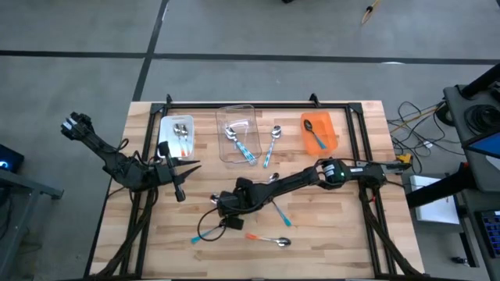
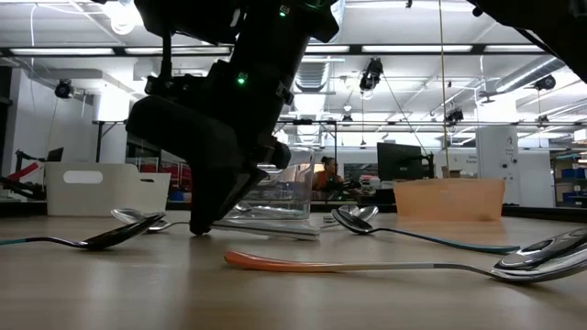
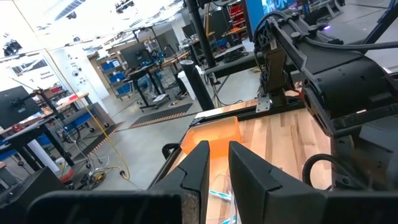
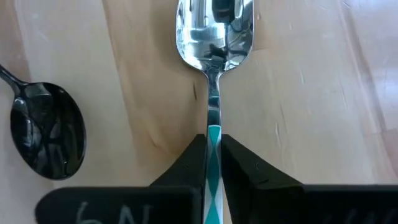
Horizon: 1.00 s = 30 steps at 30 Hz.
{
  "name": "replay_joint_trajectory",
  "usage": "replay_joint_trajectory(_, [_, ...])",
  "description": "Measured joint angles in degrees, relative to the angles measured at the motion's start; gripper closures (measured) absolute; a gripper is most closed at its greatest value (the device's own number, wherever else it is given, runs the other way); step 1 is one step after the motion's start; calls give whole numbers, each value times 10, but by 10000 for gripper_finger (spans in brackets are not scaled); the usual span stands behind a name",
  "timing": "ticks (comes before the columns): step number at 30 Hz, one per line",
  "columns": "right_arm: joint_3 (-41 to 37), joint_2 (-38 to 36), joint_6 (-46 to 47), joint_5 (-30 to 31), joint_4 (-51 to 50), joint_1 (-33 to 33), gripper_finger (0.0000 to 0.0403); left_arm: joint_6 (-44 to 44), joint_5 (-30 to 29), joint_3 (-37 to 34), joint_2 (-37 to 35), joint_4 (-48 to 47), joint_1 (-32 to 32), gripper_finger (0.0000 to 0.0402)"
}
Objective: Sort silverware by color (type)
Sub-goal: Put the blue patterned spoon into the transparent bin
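Down low near the middle of the table, right gripper [image 4: 213, 163] closed tight on the teal handle of a spoon [image 4: 214, 37]; handle running straight out between the two fingers, silver bowl pointing dead ahead of the wrist, flat on the wood; long axis in line with the gripper, so a plain lift likely to bring it up level. Just beside that bowl, a dark spoon [image 4: 46, 129], clear of the fingers and best left undisturbed on the way up. Clearly the nearer arm for this one; left gripper [image 1: 178, 178] parked well off by the table's left edge, fingers drawn close with a narrow gap, holding nothing visible.

Closer to the front edge, an orange-handled spoon [image 1: 269, 240] lying loose, and a blue-handled spoon [image 1: 282, 215] just right of the working arm; both unsorted.

Farther back, three bins in a row along the rear edge; white bin [image 1: 165, 133] toward the left rear corner with silver spoons inside, handle colours hard to make out; clear bin [image 1: 222, 136] in the middle with teal or light-blue-handled spoons in it, probably the home for the gripped one; orange bin [image 1: 332, 129] toward the right with one dark spoon lying in it. Between clear and orange bins, one more spoon [image 1: 273, 144] on bare wood, outside any bin.
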Motion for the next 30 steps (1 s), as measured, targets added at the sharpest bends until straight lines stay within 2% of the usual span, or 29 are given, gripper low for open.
replay_joint_trajectory(9, [21,-2,22,-13,-30,-5,381,0,0,0,0,0,0,359])
replay_joint_trajectory(19, [152,-8,-6,-13,-200,-14,382,0,0,0,0,0,0,359])
replay_joint_trajectory(30, [148,-76,-2,-27,-231,-74,382,0,-5,0,0,-6,1,359])
